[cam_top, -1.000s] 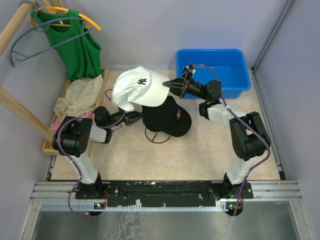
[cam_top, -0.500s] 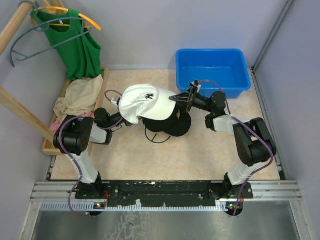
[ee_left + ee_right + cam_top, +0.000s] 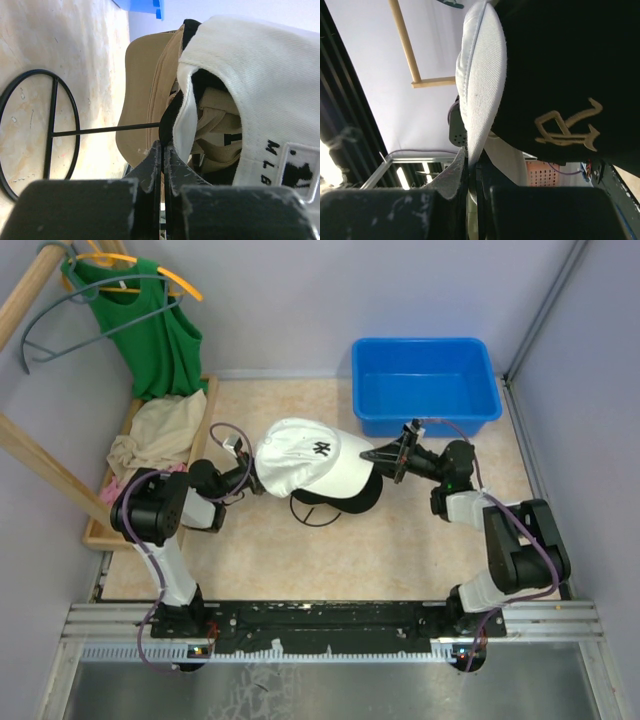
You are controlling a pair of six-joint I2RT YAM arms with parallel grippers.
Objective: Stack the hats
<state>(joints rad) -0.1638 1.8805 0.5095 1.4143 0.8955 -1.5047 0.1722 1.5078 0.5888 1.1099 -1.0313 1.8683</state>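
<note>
I see the white cap point(image 3: 310, 460), a black logo on its crown, sitting over the black cap point(image 3: 352, 500) mid-table point(image 3: 300, 560), with a tan cap point(image 3: 142, 95) nested underneath. My left gripper point(image 3: 252, 473) pinches the black cap's edge. My right gripper point(image 3: 386, 454) is clamped on the white cap's curved brim.

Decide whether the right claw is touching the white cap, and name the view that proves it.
Touching. The right wrist view shows the right claw shut on the brim edge of the white cap, with no gap.
</note>
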